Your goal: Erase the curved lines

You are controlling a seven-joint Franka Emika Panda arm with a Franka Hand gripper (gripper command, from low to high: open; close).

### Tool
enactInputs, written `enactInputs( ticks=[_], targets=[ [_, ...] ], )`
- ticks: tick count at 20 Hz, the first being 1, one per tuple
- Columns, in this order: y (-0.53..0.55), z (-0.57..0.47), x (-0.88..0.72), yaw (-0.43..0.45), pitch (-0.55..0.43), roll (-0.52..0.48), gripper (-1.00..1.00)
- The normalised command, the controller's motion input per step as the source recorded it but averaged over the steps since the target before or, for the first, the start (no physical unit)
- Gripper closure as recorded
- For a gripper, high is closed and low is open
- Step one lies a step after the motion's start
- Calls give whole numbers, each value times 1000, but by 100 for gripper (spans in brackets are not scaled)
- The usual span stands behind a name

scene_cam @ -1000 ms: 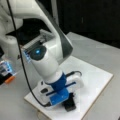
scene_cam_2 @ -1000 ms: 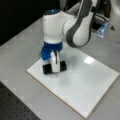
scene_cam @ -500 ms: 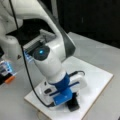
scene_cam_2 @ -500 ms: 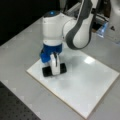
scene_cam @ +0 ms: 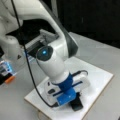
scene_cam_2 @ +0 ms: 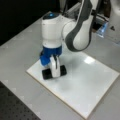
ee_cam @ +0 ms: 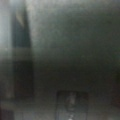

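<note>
Front views both show one grey table [scene_cam_2: 20, 50], largest item, carrying one white board [scene_cam_2: 85, 85] that fills the lower centre of each frame. We count one arm [scene_cam: 50, 62], bent over the board's corner nearest a front view's left in [scene_cam_2: 32, 71] and a front view's bottom in [scene_cam: 32, 98]. Its gripper [scene_cam_2: 53, 71] stands upright and is clenched on one black eraser block [scene_cam_2: 47, 74], which we judge to be resting on the board surface. The curve lines do not show in any view; we see only a faint grey smudge [scene_cam_2: 66, 87] just right of the eraser, and whether they lie under the block we cannot tell. The wrist view is a dark blur and adds nothing. In our judgement, erasing well calls for the block kept flat, steady downward pressure, and overlapping strokes.
</note>
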Motion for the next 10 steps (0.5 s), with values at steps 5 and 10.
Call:
enactInputs(
  ticks=[5,10],
  targets=[
    [31,-567,1000,0,253,329,100],
    [68,-564,1000,-37,256,356,100]
  ],
)
